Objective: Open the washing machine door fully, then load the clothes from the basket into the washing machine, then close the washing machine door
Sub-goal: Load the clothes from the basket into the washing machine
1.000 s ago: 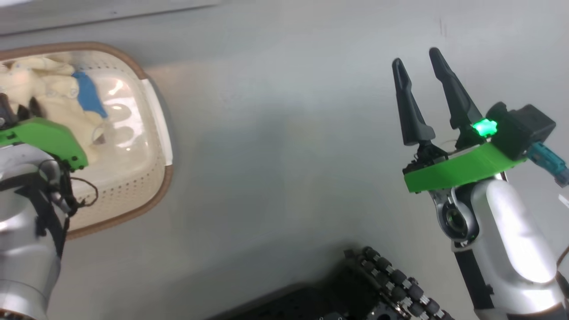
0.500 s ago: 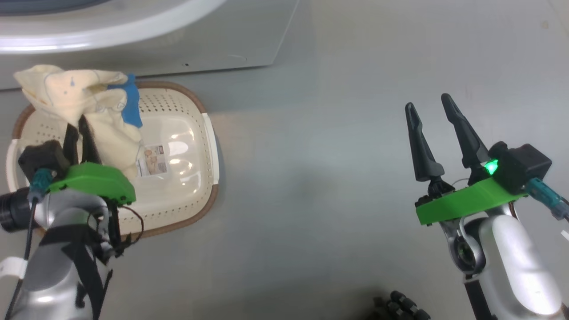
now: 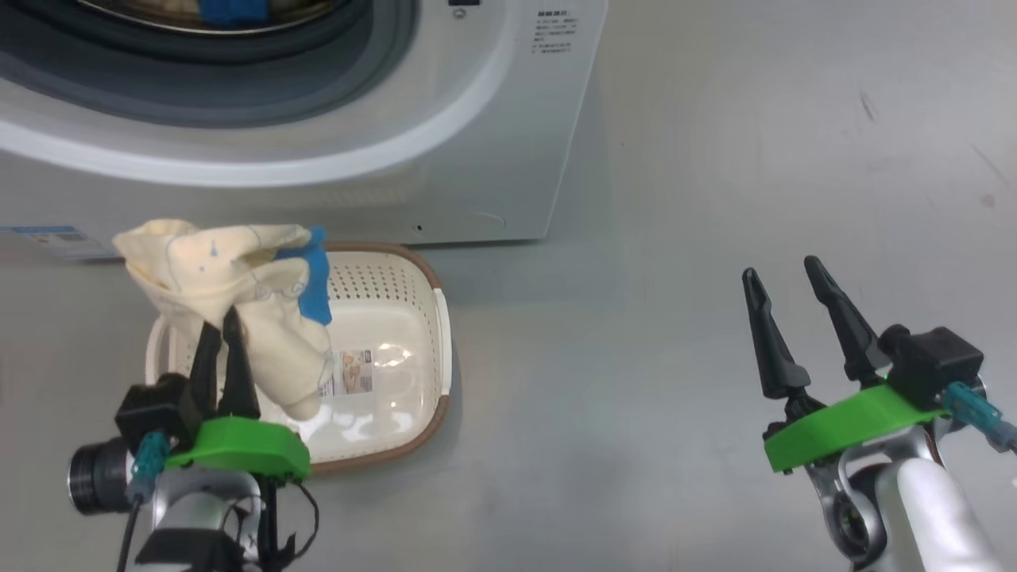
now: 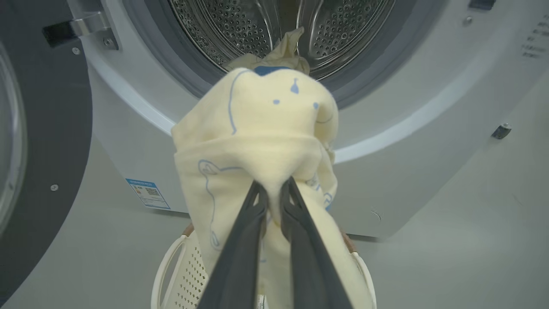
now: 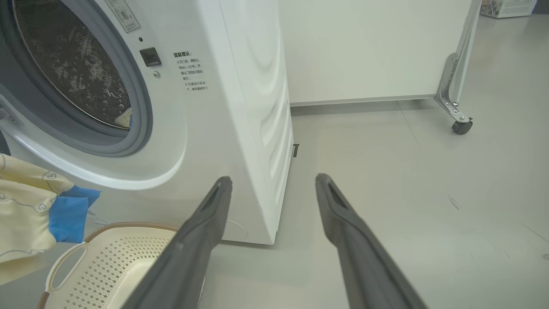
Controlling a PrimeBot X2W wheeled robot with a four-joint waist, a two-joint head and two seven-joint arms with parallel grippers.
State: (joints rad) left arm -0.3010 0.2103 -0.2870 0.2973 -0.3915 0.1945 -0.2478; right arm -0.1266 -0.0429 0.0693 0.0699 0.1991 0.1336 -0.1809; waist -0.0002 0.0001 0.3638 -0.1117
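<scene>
One garment hangs pinched in my left gripper above the basket, before the washer; my right gripper stands wide, empty.

One washing machine with one door beside it. Two cream-yellow garments: the first garment hangs just in front of the machine, the second garment lies inside its drum. One basket sits at the machine's foot. Two grippers, left gripper and right gripper, stand before it.
</scene>
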